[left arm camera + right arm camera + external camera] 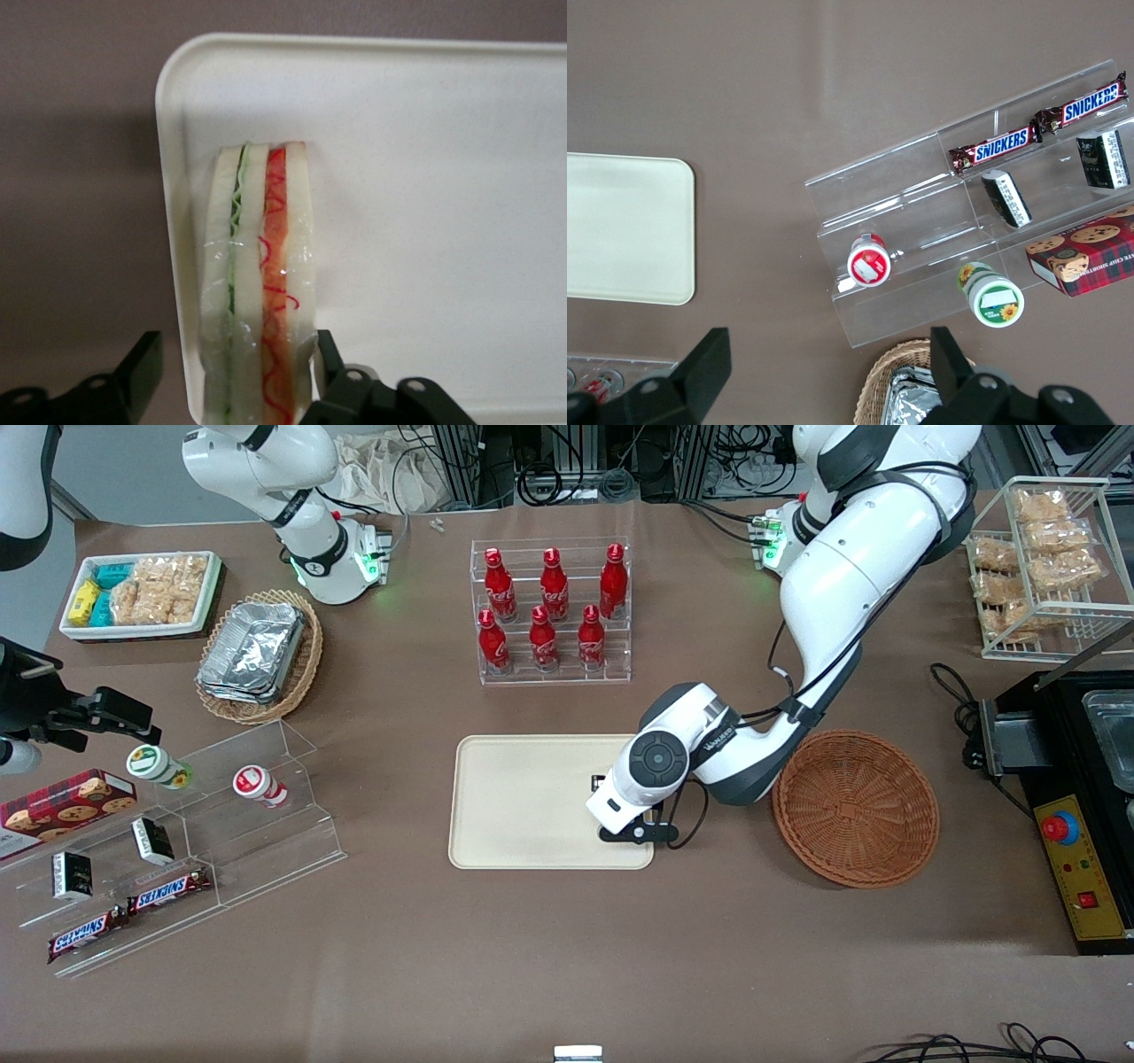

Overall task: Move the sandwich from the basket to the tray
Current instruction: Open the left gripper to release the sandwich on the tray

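The sandwich (259,283), a white wedge with green and red-orange filling lines, stands on edge on the cream tray (425,177) close to its rim. My gripper (235,341) is open around it. One finger (146,354) stands clear of the bread with a gap, and the other finger (328,350) is against the sandwich's side. In the front view the gripper (631,813) hangs low over the tray (523,802) at its edge nearest the reddish-brown basket (855,808), which holds nothing. The wrist hides the sandwich there.
A clear rack of red bottles (551,615) stands farther from the front camera than the tray. A tan basket of foil containers (259,655) and an acrylic snack shelf (177,833) lie toward the parked arm's end. A black box (1072,797) sits beside the basket.
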`<control>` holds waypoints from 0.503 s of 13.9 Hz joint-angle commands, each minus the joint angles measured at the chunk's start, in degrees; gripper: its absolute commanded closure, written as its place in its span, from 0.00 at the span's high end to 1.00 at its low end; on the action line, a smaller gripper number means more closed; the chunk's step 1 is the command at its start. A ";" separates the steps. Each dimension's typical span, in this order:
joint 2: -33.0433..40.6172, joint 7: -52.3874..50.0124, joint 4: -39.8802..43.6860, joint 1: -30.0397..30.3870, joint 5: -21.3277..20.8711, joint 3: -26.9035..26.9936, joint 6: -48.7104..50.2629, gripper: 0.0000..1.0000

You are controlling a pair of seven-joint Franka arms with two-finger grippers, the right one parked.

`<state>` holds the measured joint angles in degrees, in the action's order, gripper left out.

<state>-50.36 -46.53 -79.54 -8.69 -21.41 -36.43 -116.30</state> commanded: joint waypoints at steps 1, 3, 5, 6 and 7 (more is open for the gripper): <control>3.77 -2.42 0.97 1.21 -0.13 0.13 2.12 1.00; 6.66 -2.60 1.67 1.92 1.71 -0.05 6.68 1.00; 11.05 -1.99 2.02 4.89 4.34 -0.05 10.20 1.00; 13.51 -1.72 1.85 6.47 5.92 -0.14 11.95 1.00; 16.06 -1.72 1.76 7.45 7.33 -0.05 13.02 1.00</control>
<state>-40.10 -48.23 -76.28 -3.70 -16.97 -36.52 -106.06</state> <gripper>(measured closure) 0.000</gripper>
